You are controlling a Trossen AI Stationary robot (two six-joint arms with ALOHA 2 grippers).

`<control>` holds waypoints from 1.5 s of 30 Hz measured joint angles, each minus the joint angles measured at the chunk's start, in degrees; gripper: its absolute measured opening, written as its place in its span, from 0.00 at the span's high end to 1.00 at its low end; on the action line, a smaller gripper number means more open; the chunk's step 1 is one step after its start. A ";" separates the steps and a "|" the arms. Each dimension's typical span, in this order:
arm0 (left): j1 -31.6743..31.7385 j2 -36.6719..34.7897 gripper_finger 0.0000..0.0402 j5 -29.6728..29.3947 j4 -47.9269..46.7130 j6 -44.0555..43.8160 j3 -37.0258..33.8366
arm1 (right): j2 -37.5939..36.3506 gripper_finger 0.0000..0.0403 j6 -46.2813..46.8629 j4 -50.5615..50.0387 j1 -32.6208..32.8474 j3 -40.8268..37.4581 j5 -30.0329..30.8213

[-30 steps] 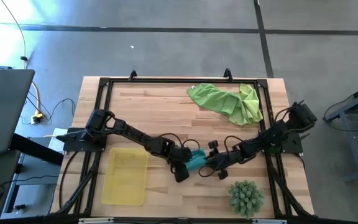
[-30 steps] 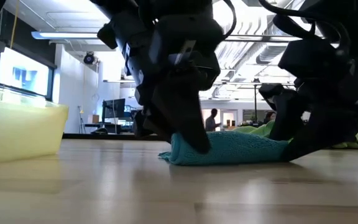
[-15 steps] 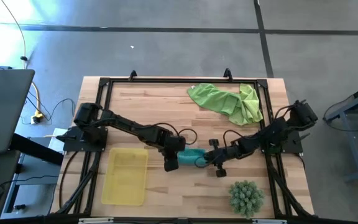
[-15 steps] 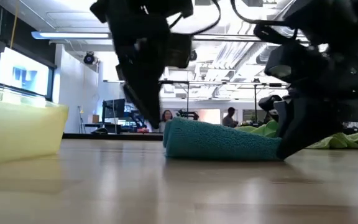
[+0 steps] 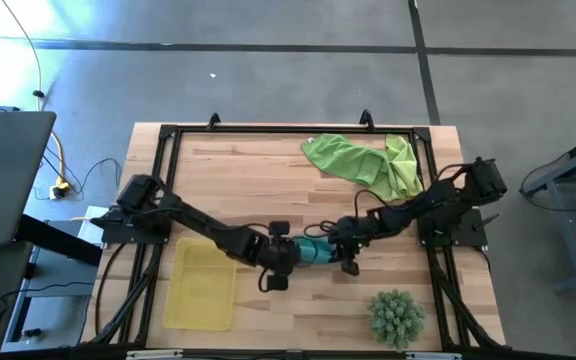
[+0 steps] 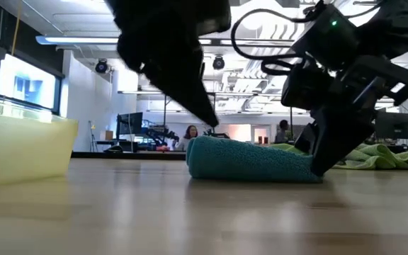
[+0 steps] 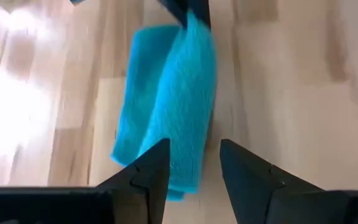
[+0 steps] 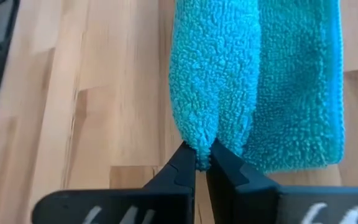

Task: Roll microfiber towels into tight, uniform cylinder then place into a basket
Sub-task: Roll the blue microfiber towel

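The teal towel [image 5: 314, 250] lies partly rolled mid-table, its long axis running left-right between the 2 grippers, with the basket [image 5: 204, 285] near on the left; the right gripper [image 8: 202, 163] pinches the roll's end fold at its end; the left gripper [image 7: 192, 163] stands parted over the opposite end, gripping nothing; a green towel waits well apart at the far edge; judging by this, rolling continues across the axis.
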 joint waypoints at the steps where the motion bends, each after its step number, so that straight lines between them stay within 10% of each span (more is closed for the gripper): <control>1: -0.06 0.56 0.67 0.11 -0.34 0.24 0.00 | 0.02 0.99 0.37 0.07 -0.32 -0.02 -0.42; 11: 1.05 6.60 0.54 -3.56 -0.47 1.68 0.15 | 0.02 0.99 0.49 0.24 -0.70 -0.04 -1.28; 34: 9.07 6.53 0.83 32.96 -1.47 -21.94 0.15 | -8.83 0.65 -17.81 -5.48 -1.07 -0.34 0.40; 45: 12.77 6.77 0.85 37.67 -0.95 -24.47 0.09 | -13.25 0.64 -32.75 -2.87 10.89 -0.23 19.67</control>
